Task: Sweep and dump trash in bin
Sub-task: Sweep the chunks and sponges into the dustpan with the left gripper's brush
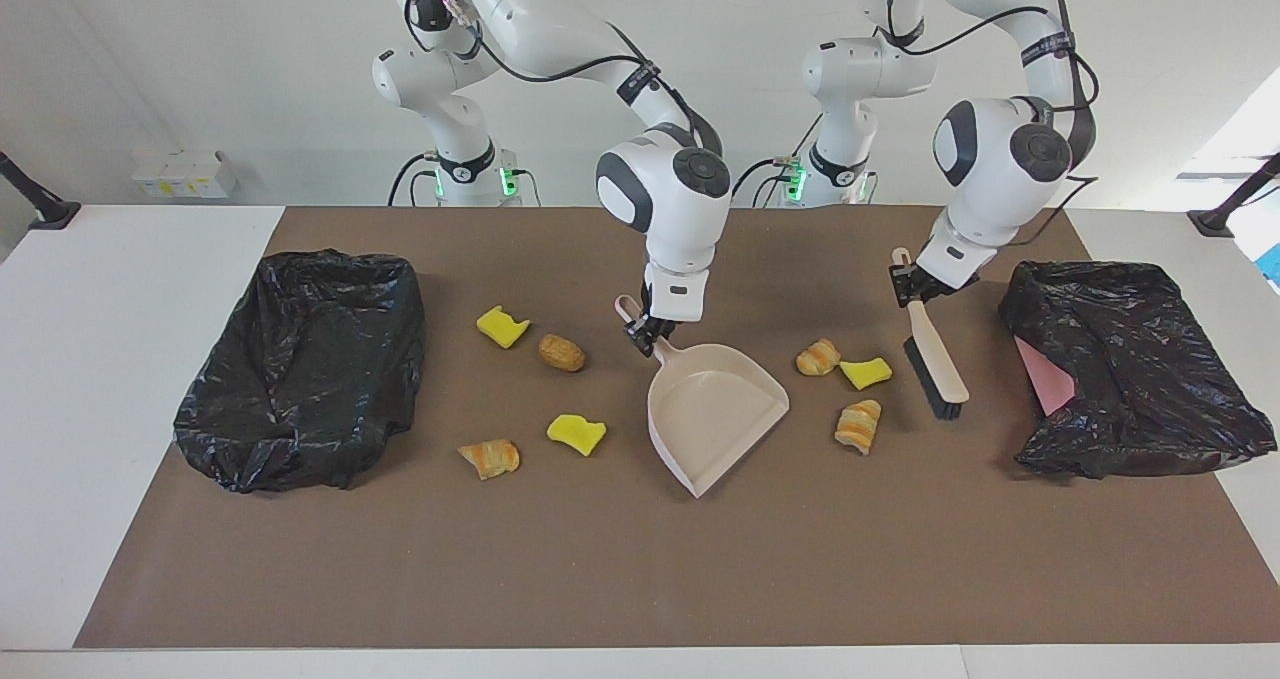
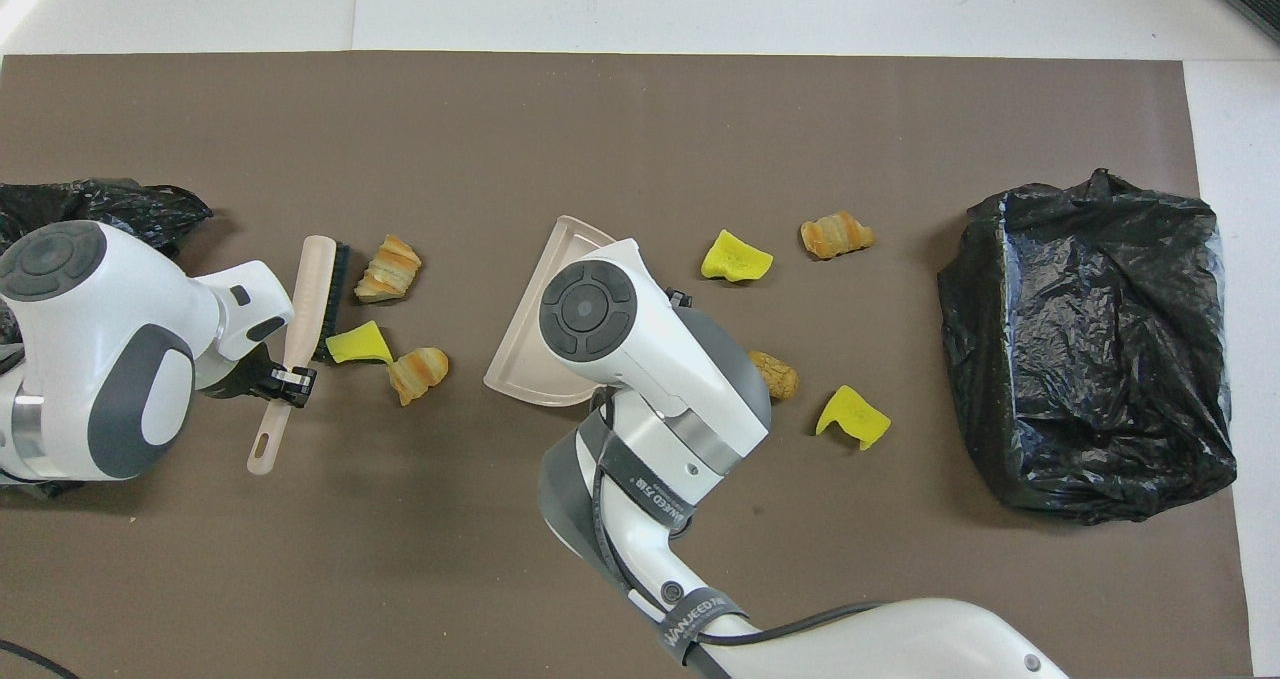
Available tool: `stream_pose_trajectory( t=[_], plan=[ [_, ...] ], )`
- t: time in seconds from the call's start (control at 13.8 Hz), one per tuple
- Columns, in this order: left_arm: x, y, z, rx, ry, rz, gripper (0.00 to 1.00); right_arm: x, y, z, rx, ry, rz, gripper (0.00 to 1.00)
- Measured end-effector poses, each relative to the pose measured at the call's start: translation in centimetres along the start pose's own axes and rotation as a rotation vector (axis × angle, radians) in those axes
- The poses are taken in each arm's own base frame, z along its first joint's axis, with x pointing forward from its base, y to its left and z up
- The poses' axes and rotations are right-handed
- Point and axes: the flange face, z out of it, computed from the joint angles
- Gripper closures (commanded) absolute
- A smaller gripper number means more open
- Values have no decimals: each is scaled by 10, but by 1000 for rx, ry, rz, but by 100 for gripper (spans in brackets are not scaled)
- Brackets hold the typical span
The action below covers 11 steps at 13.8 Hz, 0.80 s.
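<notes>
My right gripper (image 1: 645, 334) is shut on the handle of the beige dustpan (image 1: 715, 409), which lies on the mat mid-table with its mouth turned toward the left arm's end. My left gripper (image 1: 912, 287) is shut on the handle of a brush (image 1: 935, 364), bristles low by the mat. Between brush and dustpan lie three trash pieces: a croissant bit (image 1: 818, 356), a yellow chunk (image 1: 865, 371) and another croissant bit (image 1: 859, 425). Several more trash pieces (image 1: 561, 352) lie toward the right arm's end. In the overhead view the brush (image 2: 315, 289) sits beside the yellow chunk (image 2: 355, 344).
A bin lined with a black bag (image 1: 300, 359) stands at the right arm's end of the mat. Another black-bagged bin (image 1: 1120, 369), pink showing inside, stands at the left arm's end, close to the brush.
</notes>
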Motion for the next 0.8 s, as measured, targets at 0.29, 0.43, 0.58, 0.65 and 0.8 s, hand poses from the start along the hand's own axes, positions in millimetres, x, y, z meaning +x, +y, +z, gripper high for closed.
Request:
stream_pose_trajectory(
  t=[0.29,0.43,0.58,0.65,0.8],
  plan=[
    [-1,26,5,1,-21,36,100,-2,-3,4,7,-11,-225,100],
    [-4,34,7,-2,-26,12,100,-6,-7,7,14,-19,-303,100],
    [-5,50,8,-30,-27,-31,100,-11,-11,11,22,-28,-338,100],
    [-6,62,9,-39,-28,-52,100,-13,-13,12,24,-31,-343,100],
    [-7,98,9,-56,-32,-77,100,-14,-15,12,22,-28,-348,100]
  ],
)
